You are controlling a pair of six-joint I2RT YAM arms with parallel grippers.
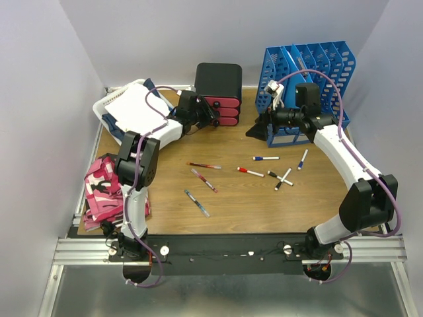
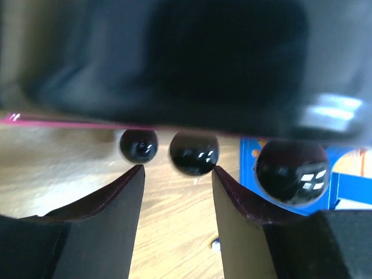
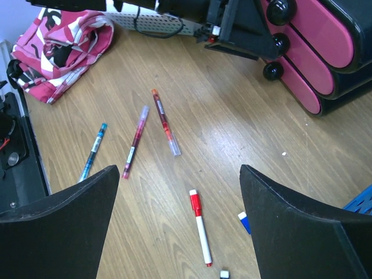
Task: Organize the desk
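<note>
The brown wood-grain desk (image 1: 258, 208) holds several scattered pens and markers. My left gripper (image 1: 213, 116) is open at the front of the black drawer unit with red drawers (image 1: 219, 92). In the left wrist view its tips (image 2: 177, 170) sit just short of the middle black knob (image 2: 193, 152), the right tip touching it. My right gripper (image 1: 258, 129) is open and empty, hovering by the blue file organizer (image 1: 310, 72). In the right wrist view a red-capped marker (image 3: 200, 228) lies below, between its fingers (image 3: 179, 174).
Red and blue pens (image 1: 203, 179) lie mid-desk, markers (image 1: 266, 158) to their right. A pink patterned cloth (image 1: 102, 191) lies at the left edge, a white tray with papers (image 1: 132, 105) at the back left. The metal rail (image 1: 231, 247) runs along the front.
</note>
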